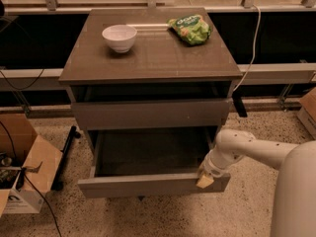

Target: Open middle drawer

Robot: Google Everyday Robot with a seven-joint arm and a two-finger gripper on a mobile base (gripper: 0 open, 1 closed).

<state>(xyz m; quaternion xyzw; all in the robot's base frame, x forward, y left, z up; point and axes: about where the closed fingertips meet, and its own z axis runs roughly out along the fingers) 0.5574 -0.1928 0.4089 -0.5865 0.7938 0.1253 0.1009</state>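
A dark grey cabinet (148, 65) stands in the middle of the camera view. Its lower drawer (148, 184) is pulled far out and its inside shows dark. The drawer above it (150, 113) stands slightly out from the cabinet front. My gripper (205, 180) sits at the right end of the pulled-out drawer's front panel, at the end of the white arm (247, 149) that comes in from the right.
A white bowl (119, 37) and a green chip bag (190, 28) lie on the cabinet top. An open cardboard box (22, 169) stands on the floor at left. A white cable (254, 38) hangs at the right. Another box (308, 110) is at far right.
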